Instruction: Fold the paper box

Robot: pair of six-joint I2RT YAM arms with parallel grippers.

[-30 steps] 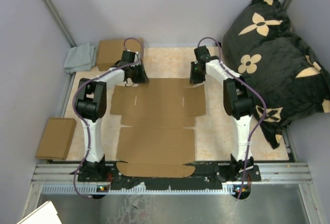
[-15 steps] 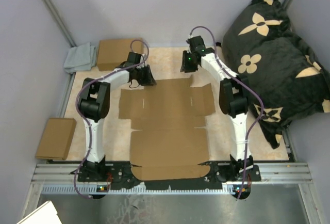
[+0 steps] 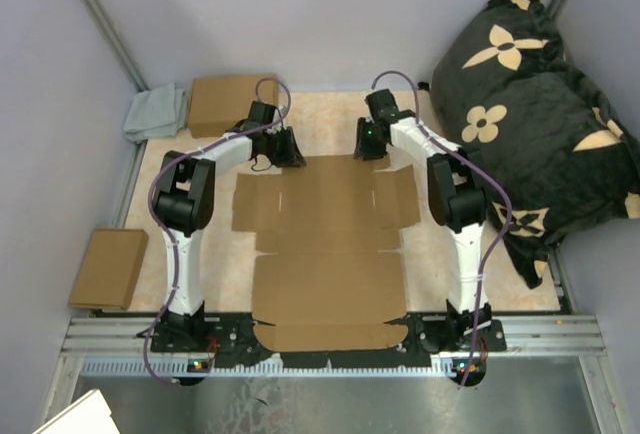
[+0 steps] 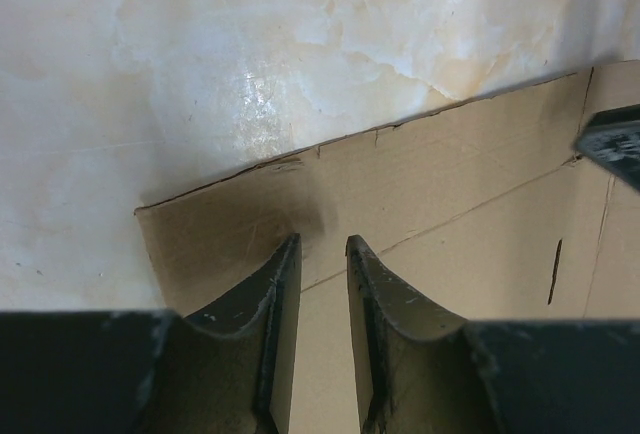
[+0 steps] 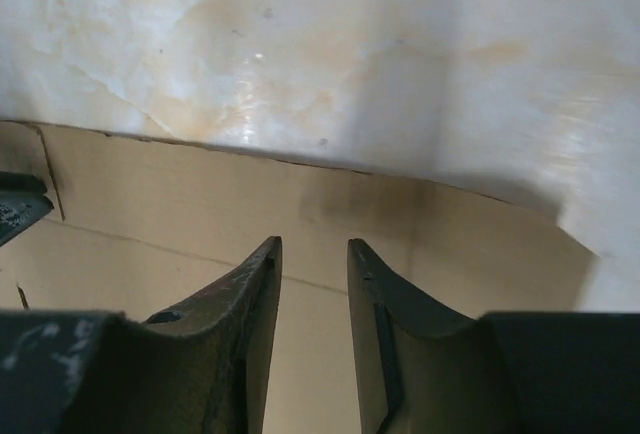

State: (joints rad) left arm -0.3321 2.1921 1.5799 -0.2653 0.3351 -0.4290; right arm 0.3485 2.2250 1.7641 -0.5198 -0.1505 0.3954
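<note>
Your right gripper point(image 3: 371, 140) has come back to the box's top edge, and the box point(image 3: 330, 274) lies further right than a second ago.
The box lies flat at centre frame, running from between the arm bases up to both grippers. The left gripper point(image 3: 286, 150) is at its upper-left edge and the right at its upper-right. Each pair of fingers stands a narrow slit apart, pinching nothing.

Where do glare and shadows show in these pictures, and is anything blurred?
Left wrist view: white glare on the table, a dim shadow on the paper box ahead of the left gripper. Right wrist view: fainter glare, a similar shadow ahead of the right gripper. Top view: even light, all sharp.
</note>
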